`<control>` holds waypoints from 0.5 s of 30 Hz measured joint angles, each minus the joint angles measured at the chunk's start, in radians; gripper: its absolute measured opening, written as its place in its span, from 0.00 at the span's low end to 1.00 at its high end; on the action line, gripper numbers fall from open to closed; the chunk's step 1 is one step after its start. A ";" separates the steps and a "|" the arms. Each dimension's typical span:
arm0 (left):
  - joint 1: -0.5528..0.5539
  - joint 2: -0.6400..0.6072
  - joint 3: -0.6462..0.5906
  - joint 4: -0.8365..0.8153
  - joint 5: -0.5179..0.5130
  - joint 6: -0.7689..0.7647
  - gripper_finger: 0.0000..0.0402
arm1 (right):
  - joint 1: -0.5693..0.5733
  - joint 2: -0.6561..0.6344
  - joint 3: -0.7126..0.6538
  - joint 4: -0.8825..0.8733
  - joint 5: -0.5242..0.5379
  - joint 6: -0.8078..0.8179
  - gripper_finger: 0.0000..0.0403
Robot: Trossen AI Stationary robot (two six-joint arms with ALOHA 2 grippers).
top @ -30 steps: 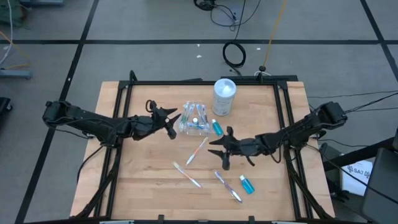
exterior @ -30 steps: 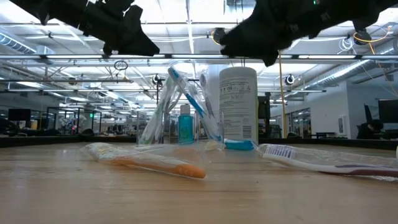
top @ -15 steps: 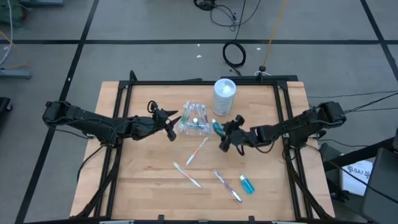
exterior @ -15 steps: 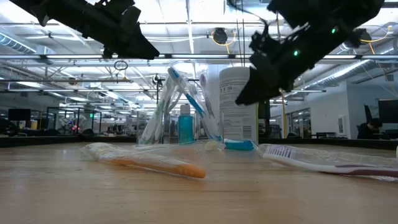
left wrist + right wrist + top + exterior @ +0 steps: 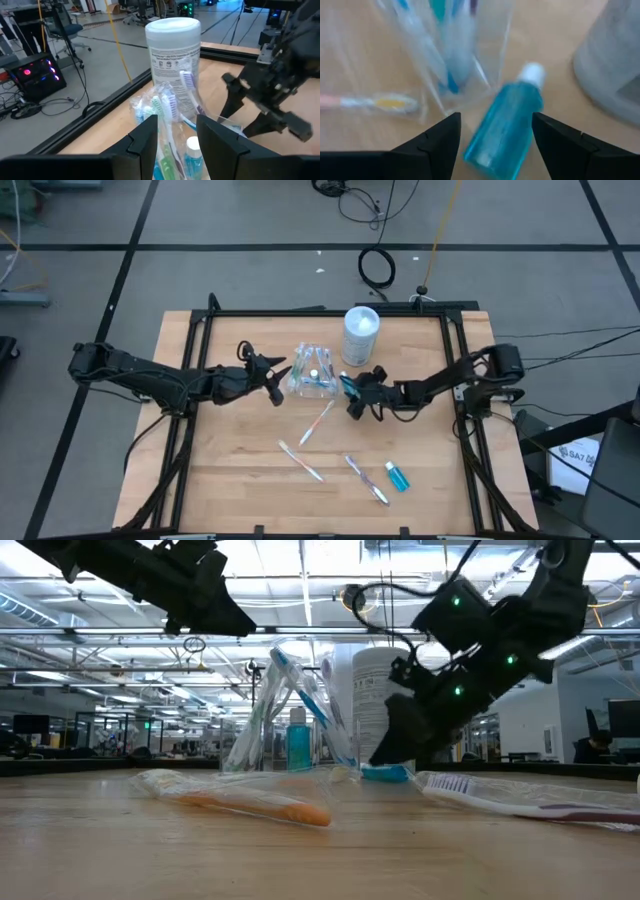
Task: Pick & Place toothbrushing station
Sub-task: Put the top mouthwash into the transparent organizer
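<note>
Desk (image 5: 230, 450): pale wood top inside a black frame; both my arms reach in from its sides.
Clear cup (image 5: 312, 372): upright near the desk's middle, toothbrushes standing in it with heads up, a small blue tube among them; the low view shows the same (image 5: 290, 730).
Blue tube by cup (image 5: 502, 127): lying flat on the desk, white cap toward the canister, just beside the cup's base.
Right pincer (image 5: 352, 402): mine, lowered to the desk at that lying tube, fingers spread wide to either side of it, holding nothing.
Left pincer (image 5: 277, 380): mine, raised just beside the cup on its other side, fingers partly apart; nothing between them in my wrist view.
White canister (image 5: 361, 335): upright behind the cup, toward the desk's far edge.
Loose toothbrushes: one just in front of the cup (image 5: 318, 421), two nearer the front edge (image 5: 301, 461) (image 5: 367, 479), all flat.
Second blue tube (image 5: 398, 476): flat beside the front right toothbrush.
</note>
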 joint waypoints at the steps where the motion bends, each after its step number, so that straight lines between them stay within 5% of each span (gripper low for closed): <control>1: 0.000 0.000 0.000 0.000 0.000 0.000 0.36 | -0.004 0.014 -0.001 0.005 -0.008 0.000 0.59; 15: 0.001 0.000 0.000 -0.006 -0.002 0.006 0.36 | -0.017 0.066 0.001 0.010 -0.012 -0.022 0.51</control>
